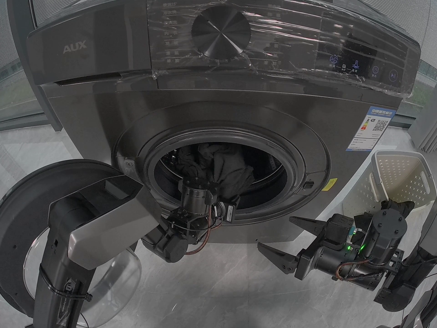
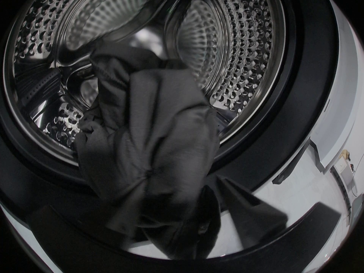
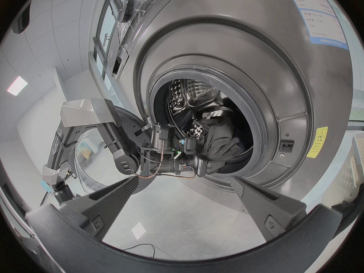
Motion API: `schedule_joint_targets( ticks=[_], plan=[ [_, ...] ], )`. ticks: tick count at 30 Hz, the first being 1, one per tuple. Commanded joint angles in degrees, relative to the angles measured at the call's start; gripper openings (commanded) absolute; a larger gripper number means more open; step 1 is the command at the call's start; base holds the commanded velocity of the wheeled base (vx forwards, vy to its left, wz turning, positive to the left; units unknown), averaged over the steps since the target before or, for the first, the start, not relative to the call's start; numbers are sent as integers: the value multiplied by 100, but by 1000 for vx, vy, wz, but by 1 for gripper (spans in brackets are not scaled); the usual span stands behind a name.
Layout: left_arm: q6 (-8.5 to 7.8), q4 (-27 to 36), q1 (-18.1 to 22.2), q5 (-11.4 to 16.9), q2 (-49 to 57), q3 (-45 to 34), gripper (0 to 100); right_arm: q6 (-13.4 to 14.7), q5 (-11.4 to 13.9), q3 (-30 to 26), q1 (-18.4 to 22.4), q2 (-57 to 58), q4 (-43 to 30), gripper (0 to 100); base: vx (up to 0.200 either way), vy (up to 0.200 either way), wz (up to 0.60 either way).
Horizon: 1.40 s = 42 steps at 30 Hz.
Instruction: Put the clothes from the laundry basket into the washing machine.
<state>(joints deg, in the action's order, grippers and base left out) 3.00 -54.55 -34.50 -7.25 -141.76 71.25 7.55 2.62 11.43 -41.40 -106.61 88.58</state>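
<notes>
Nearest you, at 5 o'clock, the right hand (image 1: 274, 231) hangs low over the floor (image 1: 218, 288) with its jaws spread wide and nothing in them. At 8 o'clock the door (image 1: 27, 215) stands swung fully open, out of the way. Just past it, dead ahead, the left hand (image 1: 225, 203) is at the lower lip of the washer (image 1: 227, 96) mouth. It is still partly open and only now closing on a dark garment (image 1: 225, 162), though the wrist view shows the folds drawn tight to one point. The right-hand finger there is in plain view, clear of the cloth. The garment sits in the opening, most of it past the rim and bunched upward, with one tail trailing back over the door seal at 6 o'clock. Behind it, the drum (image 2: 235, 38) shows bare steel wherever you can see it. Off at 3 o'clock, beside the washer, the basket (image 1: 400, 174) stands tilted; you cannot tell whether any clothes remain in it. So this piece is nearly in. What looks left is to grip it, carry it deeper, let go, clear the tail, then check the basket.
</notes>
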Motion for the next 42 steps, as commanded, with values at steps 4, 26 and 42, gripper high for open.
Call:
schedule_joint_targets(
  ticks=[4,26,42],
  plan=[
    [25,15,31,5,-35,205,0,1,2,43,-9,-9,2,100,0,0,0],
    [175,-345,242,-224,-1117,3386,0,1,2,61,0,0,2,100,0,0,0],
    [333,-161,409,-365,-1433,4019,100,1,2,52,18,0,2,100,0,0,0]
  ],
)
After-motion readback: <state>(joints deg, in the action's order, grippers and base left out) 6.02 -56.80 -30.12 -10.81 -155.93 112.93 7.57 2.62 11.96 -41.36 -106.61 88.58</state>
